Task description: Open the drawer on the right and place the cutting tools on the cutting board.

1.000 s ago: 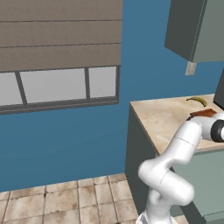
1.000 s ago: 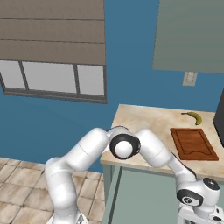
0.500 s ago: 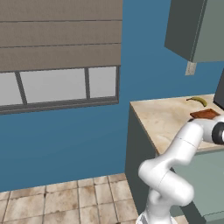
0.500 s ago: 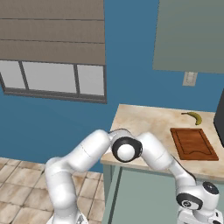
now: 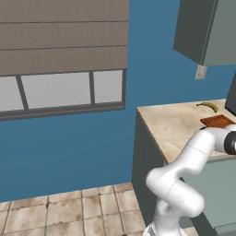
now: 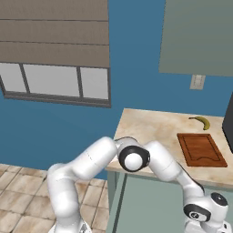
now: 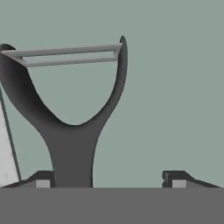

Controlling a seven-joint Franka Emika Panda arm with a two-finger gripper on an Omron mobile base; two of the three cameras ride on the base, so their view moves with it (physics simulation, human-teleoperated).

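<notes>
A dark grey Y-shaped peeler (image 7: 72, 131) with a thin metal blade lies on the grey-green floor of the drawer (image 7: 175, 87) in the hand view. My gripper (image 7: 108, 180) hangs right over it, open. The peeler's handle runs down between the fingertips, close beside the left one (image 7: 41, 179), with a wide gap to the right one. The reddish-brown cutting board (image 6: 200, 149) lies on the counter's right part, also seen as cutting board (image 5: 219, 121). My arm bends down over the counter's front edge at the lower right of the right base view.
A banana (image 6: 200, 121) lies behind the board, near the wall. The beige countertop (image 6: 150, 127) is bare to the left of the board. A pale strip (image 7: 5, 153) shows at the hand view's left edge; I cannot tell what it is. A wall cabinet (image 6: 200, 36) hangs above.
The elbow has shifted slightly right and the wrist has sunk a little in front of the cabinet. Board and banana have not moved.
</notes>
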